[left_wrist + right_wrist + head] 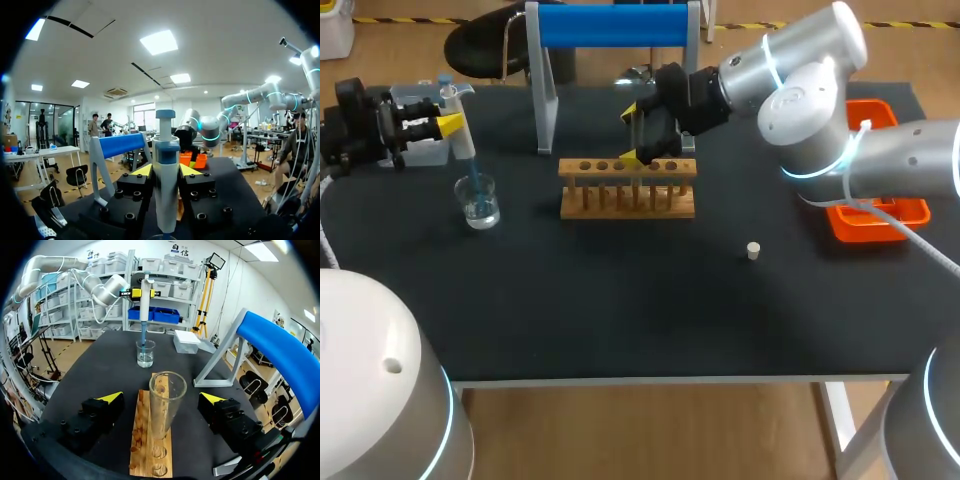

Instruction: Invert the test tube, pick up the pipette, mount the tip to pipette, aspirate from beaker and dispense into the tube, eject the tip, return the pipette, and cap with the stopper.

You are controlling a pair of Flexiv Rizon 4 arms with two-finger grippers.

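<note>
My left gripper [453, 125] [166, 172] is shut on the blue-and-white pipette [460, 135] [165, 165], held upright at the table's far left. The pipette's tip dips into the glass beaker [478, 201] [145, 353], which holds clear liquid. A clear test tube [166, 400] stands mouth-up in the wooden rack [628, 188] [150, 440]. My right gripper [636, 135] [161, 398] is open, a finger on either side of the tube and neither touching it. The small pale stopper [753, 250] lies on the mat to the right of the rack.
A blue-topped pipette stand [610, 25] [280, 347] rises behind the rack. An orange tray [910, 212] sits at the right edge under my right arm. A white box [189, 342] lies near the beaker.
</note>
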